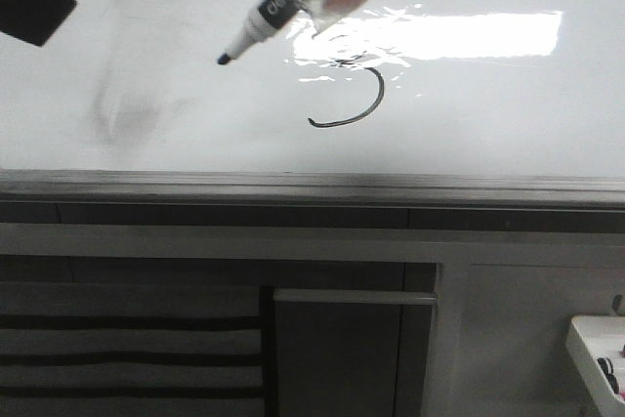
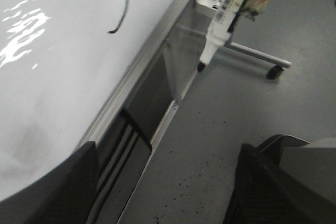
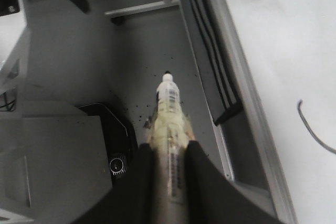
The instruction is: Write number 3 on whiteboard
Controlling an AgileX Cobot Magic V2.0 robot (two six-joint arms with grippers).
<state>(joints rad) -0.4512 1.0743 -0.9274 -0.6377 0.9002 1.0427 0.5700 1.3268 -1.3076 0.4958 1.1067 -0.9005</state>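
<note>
You're looking at the whiteboard (image 1: 195,56), glossy white with a bright rectangular glare toward its right side, a faint grey smudge (image 1: 127,114) toward the left, and a grey metal bottom edge (image 1: 293,183), below which are dark panels. The number 3 (image 1: 354,95) sits about mid-board just under the glare, its lower hook dark and thin with the top part washed out by the shine. Your right gripper (image 3: 169,182) has its fingers clamped on the marker (image 1: 283,7), whose tip looks lifted off the board, up and left of the stroke, while your left gripper (image 2: 163,182) has its fingers spread wide with nothing in them.
</note>
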